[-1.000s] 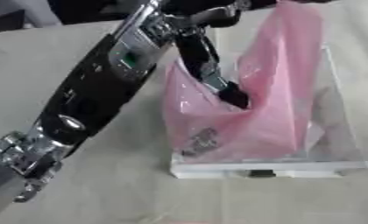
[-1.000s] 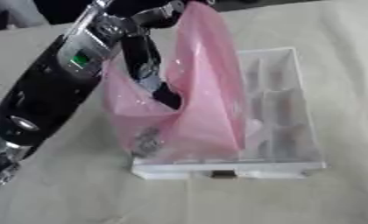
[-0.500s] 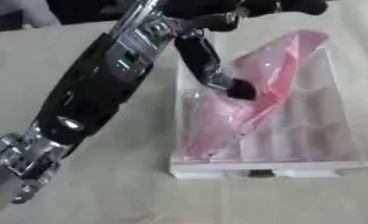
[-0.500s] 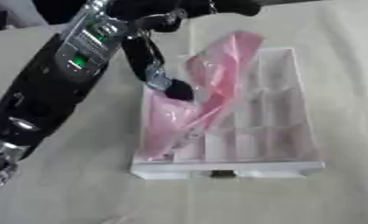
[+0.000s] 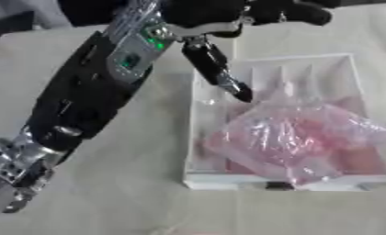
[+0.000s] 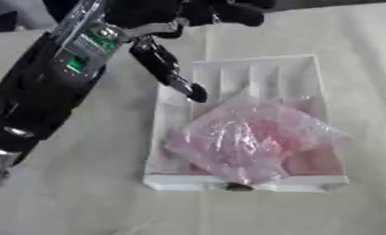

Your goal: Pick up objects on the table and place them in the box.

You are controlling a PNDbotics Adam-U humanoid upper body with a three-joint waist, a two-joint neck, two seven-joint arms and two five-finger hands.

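At the left of the view we saw our left arm point(image 5: 92, 96) running up from the lower left corner toward the top centre, black with a silver panel and green lights near the wrist. Our left hand point(image 5: 228, 18) sat at the top edge above the box, its fingers slightly bent, holding nothing. One dark finger point(image 5: 218, 71) reached down and to the right, its tip over the left part of the box, just above the upper edge of the bag; whether the tip touched the plastic we could not tell, as the view was blurred there.

Further right stood the white box point(image 5: 198, 137) on the pale cloth-covered table point(image 5: 140, 202), with thin white dividers showing in its far half. The pink plastic bag point(image 6: 244, 140) lay inside the box, crumpled and filling its near half. Its long axis ran roughly across the box from left to right, tilted slightly, with the left end lower in the picture and the right end spilling to the right wall, perhaps just over it. A small dark latch point(image 6: 238, 186) showed on the box's near wall.

Our right hand did not appear.
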